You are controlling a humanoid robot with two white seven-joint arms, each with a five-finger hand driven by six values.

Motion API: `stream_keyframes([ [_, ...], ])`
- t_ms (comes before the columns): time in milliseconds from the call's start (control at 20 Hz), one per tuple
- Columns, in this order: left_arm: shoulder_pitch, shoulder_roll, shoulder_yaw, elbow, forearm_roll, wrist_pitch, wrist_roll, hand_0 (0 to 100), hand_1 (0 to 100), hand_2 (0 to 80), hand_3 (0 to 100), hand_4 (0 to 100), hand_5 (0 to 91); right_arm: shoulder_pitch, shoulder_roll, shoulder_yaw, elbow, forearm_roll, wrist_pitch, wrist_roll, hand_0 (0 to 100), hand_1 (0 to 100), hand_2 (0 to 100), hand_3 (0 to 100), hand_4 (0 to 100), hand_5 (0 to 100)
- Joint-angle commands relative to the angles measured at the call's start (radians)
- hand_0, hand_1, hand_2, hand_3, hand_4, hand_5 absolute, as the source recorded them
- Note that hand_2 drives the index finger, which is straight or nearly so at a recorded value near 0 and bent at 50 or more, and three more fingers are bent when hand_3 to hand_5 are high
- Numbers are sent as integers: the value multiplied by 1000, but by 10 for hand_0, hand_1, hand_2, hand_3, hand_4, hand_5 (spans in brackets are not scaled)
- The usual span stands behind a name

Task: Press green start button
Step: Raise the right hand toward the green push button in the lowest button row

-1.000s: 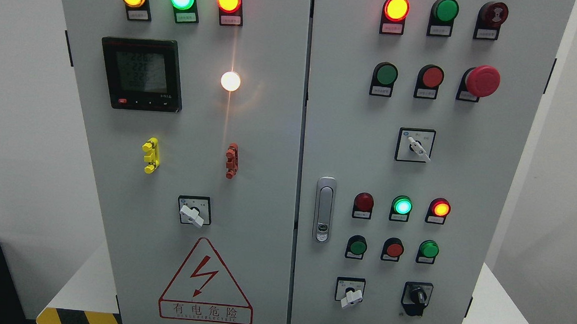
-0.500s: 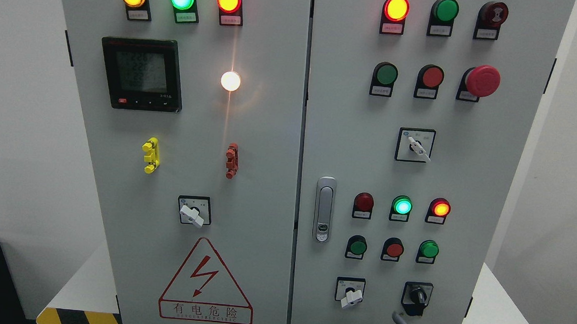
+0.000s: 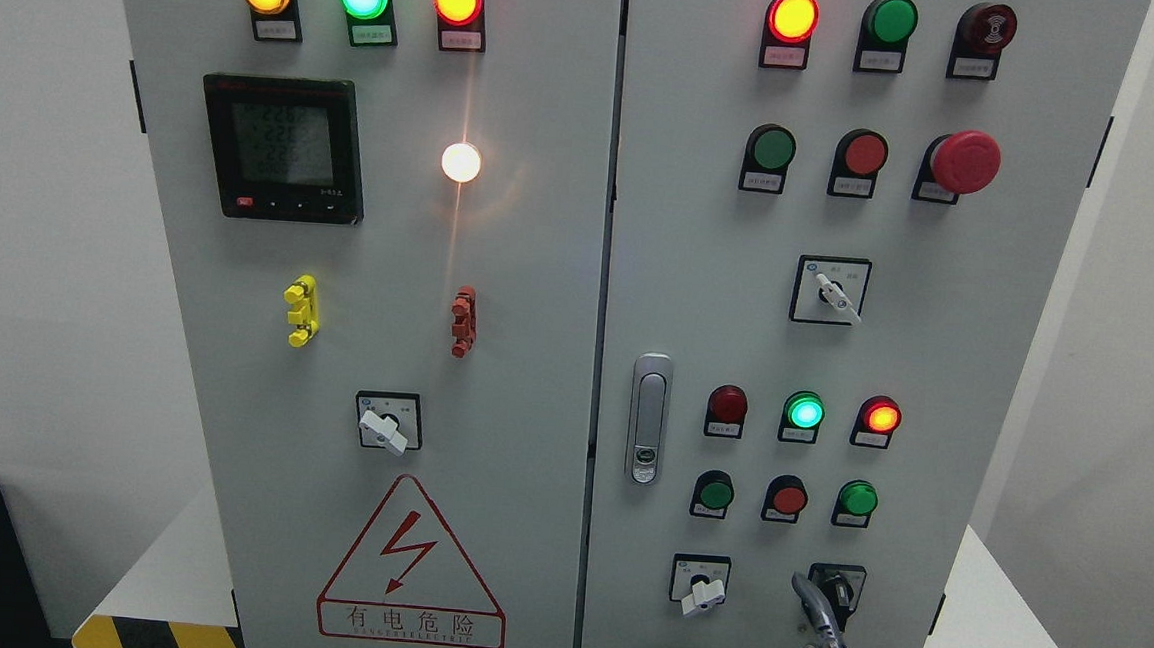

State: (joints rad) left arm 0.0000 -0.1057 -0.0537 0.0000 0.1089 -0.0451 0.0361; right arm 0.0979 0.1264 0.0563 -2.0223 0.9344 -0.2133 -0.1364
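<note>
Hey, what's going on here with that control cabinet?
A robot hand is coming up from the bottom edge, right of the middle, in front of the right door of the grey electrical cabinet. One finger points up, its tip in front of the black rotary switch. The green buttons above it are not yet touched. Several indicator lamps are lit.
</note>
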Motion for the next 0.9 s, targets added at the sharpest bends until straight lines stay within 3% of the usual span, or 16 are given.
stream_keyframes([
  [0, -23, 0, 0, -28, 0, 1, -1, 120, 556, 0, 0, 0, 0, -69, 2, -55, 88, 174, -9, -9, 235, 310, 0, 958, 903, 1000],
  [850, -23, 0, 0, -28, 0, 1, -1, 120, 556, 0, 0, 0, 0, -236, 6, -13, 318, 268, -8, -20, 262, 299, 0, 970, 912, 1000],
])
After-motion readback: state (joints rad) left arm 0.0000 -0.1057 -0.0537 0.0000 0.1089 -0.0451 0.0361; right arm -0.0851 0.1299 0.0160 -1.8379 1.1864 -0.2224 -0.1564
